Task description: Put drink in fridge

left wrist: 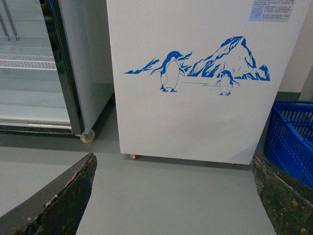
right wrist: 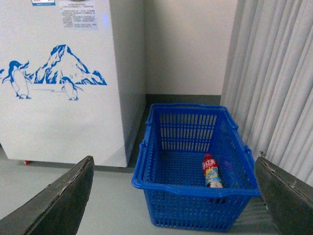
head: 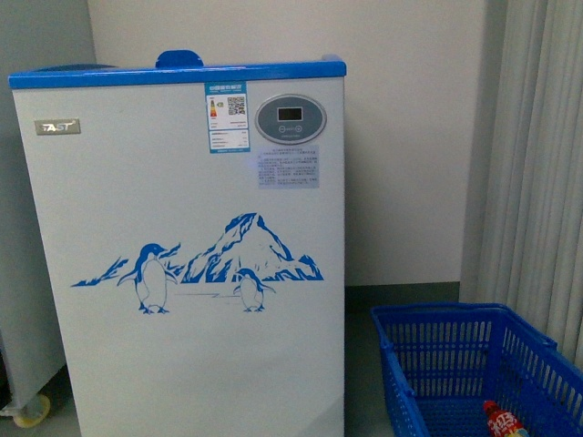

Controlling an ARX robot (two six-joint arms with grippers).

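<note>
The drink (right wrist: 211, 171), a bottle with a red cap and red label, lies on its side inside the blue basket (right wrist: 146, 181); its top shows in the front view (head: 504, 421). The fridge (head: 182, 255), white with a blue rim and penguin graphic, stands left of the basket (right wrist: 63, 122) (left wrist: 195, 122). My right gripper (right wrist: 173, 160) hangs open above and in front of the basket, with nothing between its fingers. Low over the grey floor before the fridge, my left gripper (left wrist: 172, 159) is open and empty. The fridge's lids are partly in sight.
The basket (head: 437, 364) sits on the floor between the fridge and a pale curtain (head: 537, 182). A glass-door cabinet with wire shelves (left wrist: 34, 63) stands left of the fridge. A white wall (head: 410, 137) is behind.
</note>
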